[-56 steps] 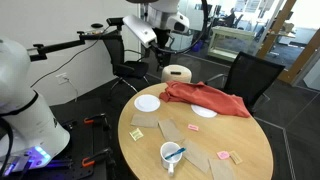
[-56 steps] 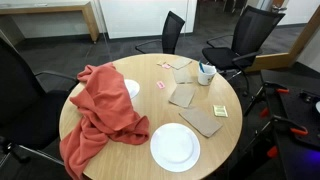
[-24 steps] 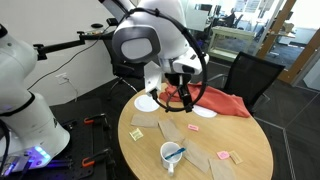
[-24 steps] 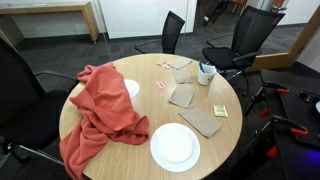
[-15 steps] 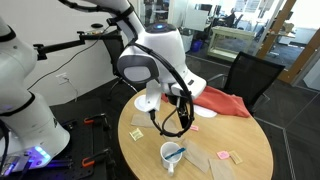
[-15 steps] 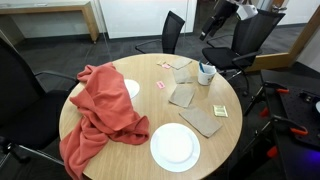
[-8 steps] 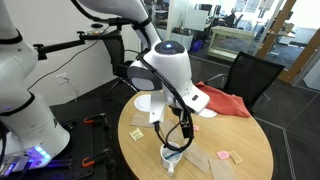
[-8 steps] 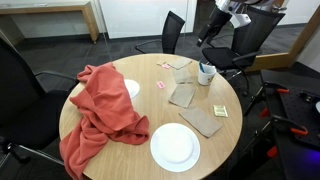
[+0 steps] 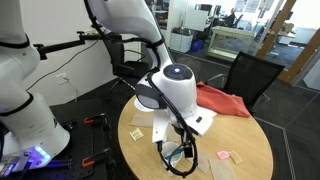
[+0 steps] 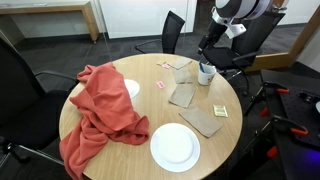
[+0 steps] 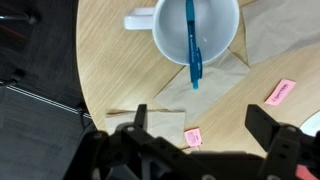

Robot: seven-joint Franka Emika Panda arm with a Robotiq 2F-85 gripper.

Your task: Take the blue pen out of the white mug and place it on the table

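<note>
The white mug stands at the table's edge, its handle pointing left in the wrist view. The blue pen leans inside it, one end past the rim. My gripper is open, with the two dark fingers spread wide; it hangs above the table just beside the mug and touches nothing. In an exterior view the gripper hides part of the mug. In an exterior view the mug sits at the far table edge, under the gripper.
Brown paper napkins lie beside the mug, with pink sweetener packets nearby. A red cloth, white plates and a yellow sweetener packet lie on the table. Black chairs stand around it.
The arm has swung down from high above the back of the table to just over the mug. The mug and pen have not moved.
</note>
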